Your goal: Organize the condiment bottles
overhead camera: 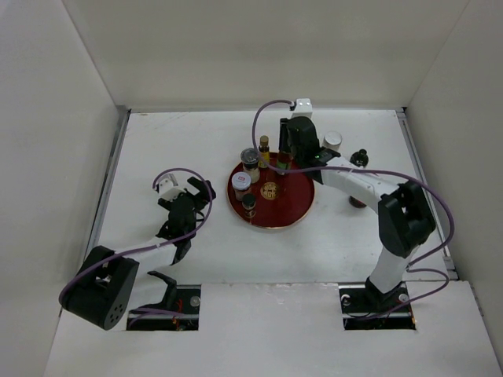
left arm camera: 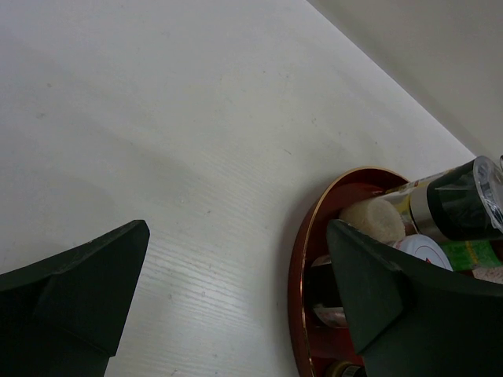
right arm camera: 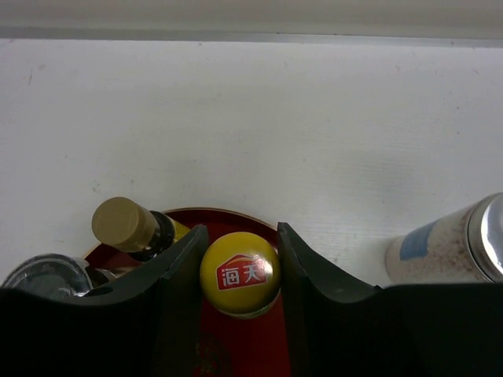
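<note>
A round red tray [overhead camera: 295,208] holds several condiment bottles: a glass-lidded jar [overhead camera: 250,157], a tan-capped bottle [overhead camera: 264,144], a red-and-white-capped jar [overhead camera: 242,181] and a small black-capped jar [overhead camera: 248,203]. My right gripper [overhead camera: 288,135] is over the tray's far edge. In the right wrist view it [right arm camera: 240,259] is shut on a yellow-capped bottle [right arm camera: 240,273] standing on the tray, with the tan-capped bottle [right arm camera: 126,224] just to its left. My left gripper [overhead camera: 200,198] is open and empty over the table left of the tray, also in the left wrist view [left arm camera: 236,236].
Off the tray, a silver-capped jar [overhead camera: 333,141] and a dark bottle [overhead camera: 360,157] stand at the back right. The jar also shows in the right wrist view [right arm camera: 448,251]. The dark bottle is partly hidden under my right arm. White walls enclose the table.
</note>
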